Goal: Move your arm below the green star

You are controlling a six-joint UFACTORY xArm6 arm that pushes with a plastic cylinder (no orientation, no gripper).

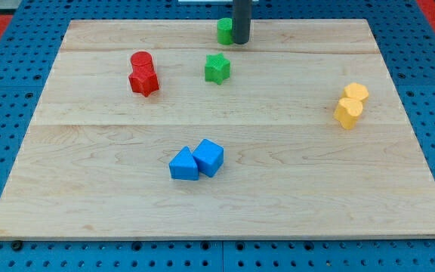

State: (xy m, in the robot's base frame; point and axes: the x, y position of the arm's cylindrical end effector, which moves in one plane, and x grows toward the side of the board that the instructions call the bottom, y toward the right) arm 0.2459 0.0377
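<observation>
Pale wooden tabletop (293,189) carries the green star-shaped block (217,68) toward its upper middle; my tip (240,42) sits above it, just beside a green block (224,31), gripperless, so nothing is grasped

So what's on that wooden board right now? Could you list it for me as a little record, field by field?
board: wooden board on a blue pegged surface
my tip: near the view's top edge, touching or nearly touching the right side of a green block
green block: at the view's top, shape unclear, partly hidden by the rod
green star: below that block, apart from the tip
red blocks: two touching, and, view's left
yellow blocks: two touching, and, view's right
blue blocks: two touching, and, lower centre
</observation>
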